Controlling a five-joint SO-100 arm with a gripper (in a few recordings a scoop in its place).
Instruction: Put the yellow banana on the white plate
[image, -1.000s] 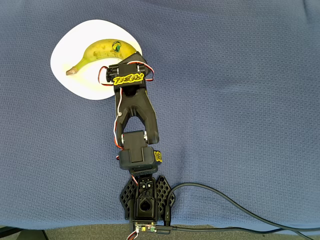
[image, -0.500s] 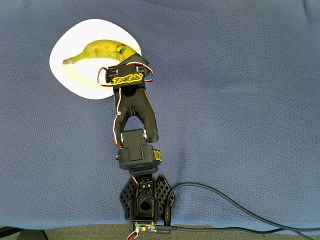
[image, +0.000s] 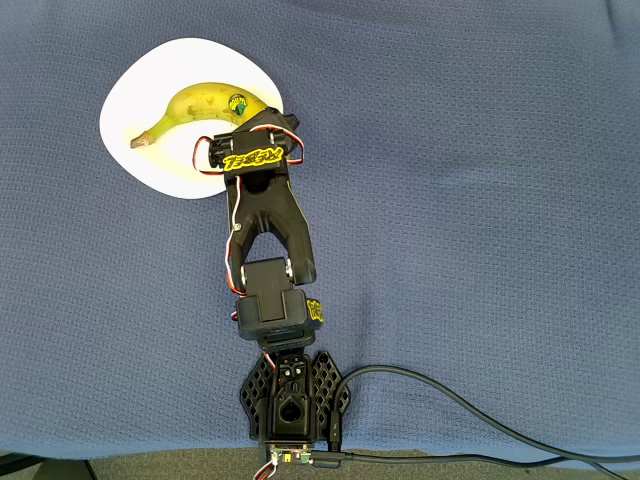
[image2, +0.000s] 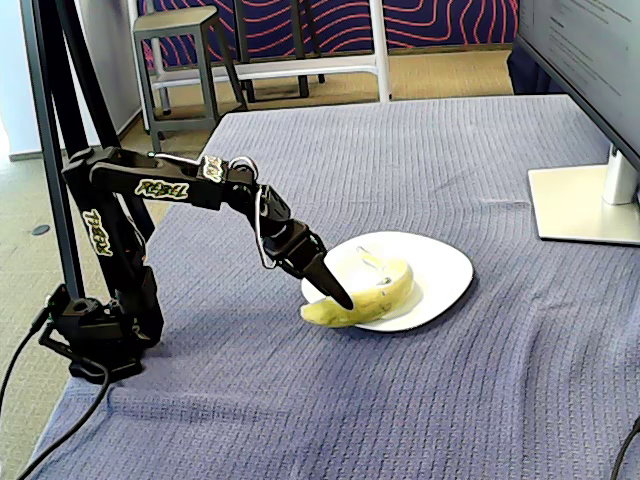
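Blue cloth table (image: 480, 200) lying under white plate (image: 125, 115); yellow banana (image: 195, 105) resting on plate, near end overhanging rim in fixed view. Gripper (image2: 335, 292) hovering at banana's 5 o'clock end in overhead view; finger state cannot be told. Risk: retreating fingers dragging banana off plate.

A blue cloth (image2: 420, 400) covers the worktop. A monitor stand (image2: 585, 200) sits at its right edge. A stool (image2: 180, 40) stands behind.

The yellow banana (image: 195, 106) lies on its side on the white plate (image: 135, 85), curved, with its brownish stem tip toward the plate's left edge in the overhead view and a small dark round sticker near its other end. In the fixed view the banana (image2: 375, 295) rests across the near part of the plate (image2: 445, 270), 1 end reaching the rim. The plate is plain, glossy, rounded-square, flat on the blue cloth.
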